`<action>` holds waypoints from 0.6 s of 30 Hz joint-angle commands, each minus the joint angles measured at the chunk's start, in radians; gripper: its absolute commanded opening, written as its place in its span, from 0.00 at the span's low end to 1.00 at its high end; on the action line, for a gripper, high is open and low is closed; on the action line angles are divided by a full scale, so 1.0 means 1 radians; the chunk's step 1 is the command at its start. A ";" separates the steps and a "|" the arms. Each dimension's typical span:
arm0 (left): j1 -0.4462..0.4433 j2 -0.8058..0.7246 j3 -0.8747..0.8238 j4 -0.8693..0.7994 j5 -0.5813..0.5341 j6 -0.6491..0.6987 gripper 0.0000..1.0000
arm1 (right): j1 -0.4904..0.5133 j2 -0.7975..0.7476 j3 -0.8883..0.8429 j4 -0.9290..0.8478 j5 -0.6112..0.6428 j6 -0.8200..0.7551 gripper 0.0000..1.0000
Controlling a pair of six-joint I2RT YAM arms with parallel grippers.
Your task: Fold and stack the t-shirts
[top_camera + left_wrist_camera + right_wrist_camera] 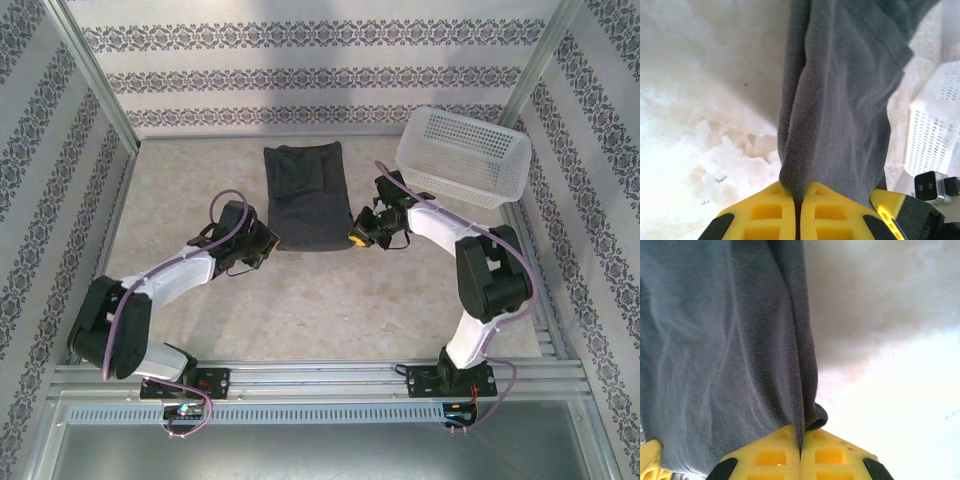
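The table (330, 300) is carrying a dark t-shirt (305, 195), folded into a strip stretching away from the left gripper (272, 243) and right gripper (353, 238). Each is clamping one of its near corners. A white basket (465, 155) is sitting beyond the right gripper.

Pale mottled beige desk (330, 310), white walls (300, 60) striped with dark floral bands, metal corner posts (95, 75), aluminium rails (320, 375) along the near edge
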 commanded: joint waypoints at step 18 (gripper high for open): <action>-0.063 -0.635 -0.205 -0.455 0.076 0.161 0.01 | 0.283 -0.509 -0.339 -0.233 0.028 0.274 0.00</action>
